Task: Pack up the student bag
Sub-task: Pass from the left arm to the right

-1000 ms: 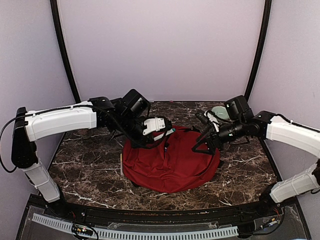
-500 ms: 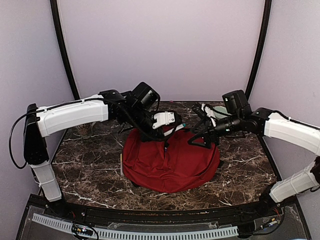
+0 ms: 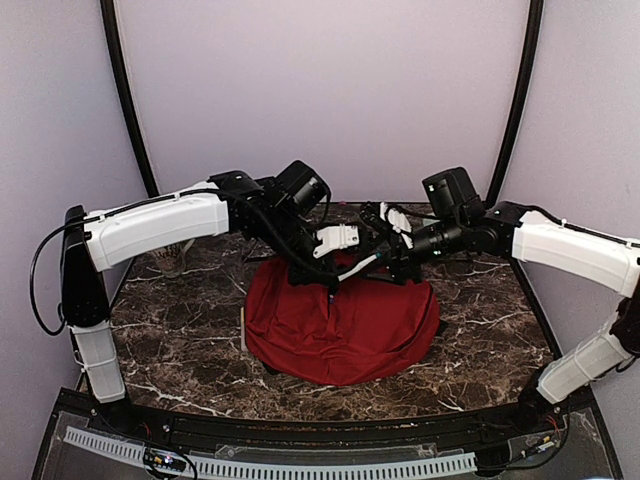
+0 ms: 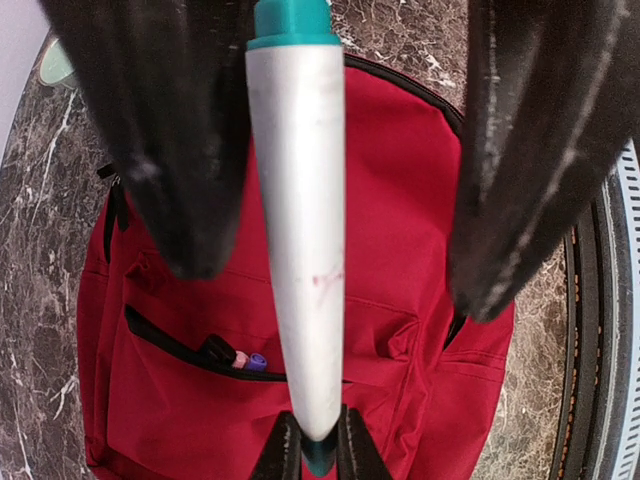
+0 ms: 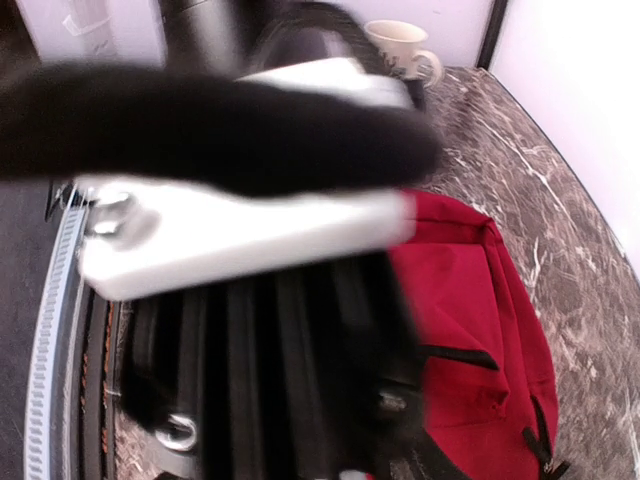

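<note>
A red soft fabric backpack (image 3: 340,330) lies flat at the centre of a dark marbled table (image 3: 170,320), long axis left to right, rounded top seemingly toward the right arm. Above it the left gripper (image 4: 335,280) clenches a white, teal-tipped pen (image 4: 295,180), apparently offering it to the right gripper (image 4: 318,458), whose fingers (image 4: 283,456) flank its tip; their grip is unclear.

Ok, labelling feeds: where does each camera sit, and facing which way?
Top external: above, behind the robot, facing the table; left arm, right arm show.
Left wrist: looks down past the left gripper along a white teal-capped pen.
Right wrist: faces leftward toward a cream mug; its fingers blurred.
All share the large red fabric backpack.
</note>
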Robot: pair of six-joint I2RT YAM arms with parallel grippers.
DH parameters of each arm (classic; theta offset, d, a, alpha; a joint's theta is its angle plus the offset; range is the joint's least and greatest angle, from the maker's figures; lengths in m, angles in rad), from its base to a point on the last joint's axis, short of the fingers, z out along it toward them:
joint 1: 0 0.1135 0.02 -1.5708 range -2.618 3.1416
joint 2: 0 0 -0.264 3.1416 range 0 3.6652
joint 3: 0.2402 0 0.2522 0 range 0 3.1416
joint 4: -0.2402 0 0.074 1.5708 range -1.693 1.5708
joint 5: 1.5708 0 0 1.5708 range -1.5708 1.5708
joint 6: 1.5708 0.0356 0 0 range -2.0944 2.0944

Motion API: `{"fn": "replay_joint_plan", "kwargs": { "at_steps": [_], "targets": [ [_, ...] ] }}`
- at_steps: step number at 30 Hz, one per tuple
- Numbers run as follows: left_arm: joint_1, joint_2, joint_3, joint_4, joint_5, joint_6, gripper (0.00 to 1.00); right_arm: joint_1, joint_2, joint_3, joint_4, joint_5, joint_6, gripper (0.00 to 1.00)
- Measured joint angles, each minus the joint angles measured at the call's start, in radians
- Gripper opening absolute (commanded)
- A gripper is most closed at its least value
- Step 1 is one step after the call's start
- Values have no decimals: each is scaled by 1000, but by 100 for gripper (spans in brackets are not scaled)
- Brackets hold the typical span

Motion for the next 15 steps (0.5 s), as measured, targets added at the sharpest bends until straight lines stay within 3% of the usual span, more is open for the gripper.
{"fn": "replay_joint_plan", "kwargs": {
  "at_steps": [2, 4, 15],
  "targets": [
    [-4, 1, 0, -7, -1, -6, 0, 10, 0, 0, -5, -1, -1, 26],
    [-8, 1, 0, -10, -3, -10, 0, 14, -2, -2, -3, 2, -5, 22],
    [-38, 1, 0, -18, -30, -21, 0, 19, -40, -34, -23, 38, 0, 27]
  ]
}}
